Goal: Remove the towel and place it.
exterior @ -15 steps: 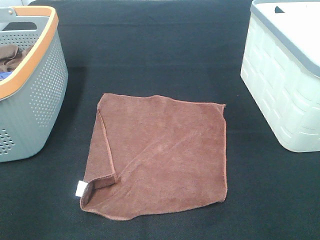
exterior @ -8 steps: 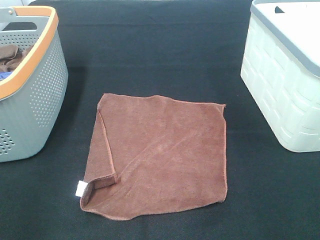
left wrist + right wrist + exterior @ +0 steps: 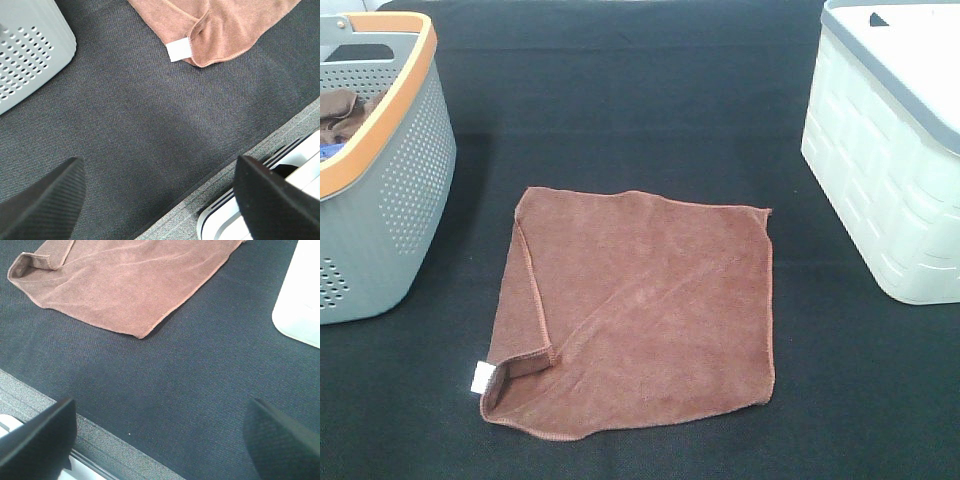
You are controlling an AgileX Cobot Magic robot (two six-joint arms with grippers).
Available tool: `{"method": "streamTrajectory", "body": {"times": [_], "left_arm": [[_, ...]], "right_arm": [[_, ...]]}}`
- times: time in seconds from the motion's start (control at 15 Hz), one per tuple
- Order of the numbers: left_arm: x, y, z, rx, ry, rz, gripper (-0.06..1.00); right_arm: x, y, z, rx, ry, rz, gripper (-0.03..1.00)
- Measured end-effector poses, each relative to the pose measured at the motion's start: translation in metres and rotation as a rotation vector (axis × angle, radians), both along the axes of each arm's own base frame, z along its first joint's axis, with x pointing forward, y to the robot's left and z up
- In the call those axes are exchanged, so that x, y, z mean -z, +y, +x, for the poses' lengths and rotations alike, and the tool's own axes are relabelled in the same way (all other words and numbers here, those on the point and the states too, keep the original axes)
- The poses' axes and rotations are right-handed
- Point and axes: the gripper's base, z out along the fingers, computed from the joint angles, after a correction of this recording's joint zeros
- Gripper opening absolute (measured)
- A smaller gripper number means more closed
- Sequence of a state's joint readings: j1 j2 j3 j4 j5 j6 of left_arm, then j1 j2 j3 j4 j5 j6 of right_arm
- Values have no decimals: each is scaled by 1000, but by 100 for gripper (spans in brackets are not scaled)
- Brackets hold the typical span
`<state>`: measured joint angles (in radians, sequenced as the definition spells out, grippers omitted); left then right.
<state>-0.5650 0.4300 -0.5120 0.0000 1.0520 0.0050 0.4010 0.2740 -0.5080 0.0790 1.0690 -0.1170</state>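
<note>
One towel [image 3: 640,320], two baskets [image 3: 380,170], perhaps one bunched cloth [image 3: 342,110]

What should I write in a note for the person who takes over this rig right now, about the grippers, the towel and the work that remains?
Left gripper: open, holds nothing, above bare black cloth near the table's front edge.
Right gripper: open, holds nothing, also near the front edge.
The square reddish-brown microfibre towel lies spread on the black table cover, between the grey perforated basket with the orange rim and the pale open plastic basket. One side is folded over, at the corner with the white tag.
Done: the towel is out of the basket and laid down.
Left: nothing obvious; perhaps flatten the fold.
</note>
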Motion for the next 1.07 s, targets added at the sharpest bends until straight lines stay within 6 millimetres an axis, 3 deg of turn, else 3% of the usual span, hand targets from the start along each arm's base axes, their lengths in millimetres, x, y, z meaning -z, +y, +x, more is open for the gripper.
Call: {"method": "streamTrajectory", "body": {"times": [0.33,0.4,0.53,0.67,0.8,1.07], "left_arm": [[-1,24,6,-421,-16,-13,77],[-1,24,6,-421,-16,-13,77],[-7,35,-11,-627,-144,-35,77],[-11,34,-34,-656,-293,-63,77],[-12,33,-47,-643,-370,-82,77],[-12,33,-57,-601,-434,-105,77]], "right_arm": [[-2,-8,-6,270,-63,22,85],[-2,-8,-6,270,-63,22,85],[-3,-11,-22,380,-176,42,85],[-3,-10,-36,388,-268,66,85],[-3,-10,-36,388,-269,66,85],[-3,-10,-29,389,-221,58,85]]}}
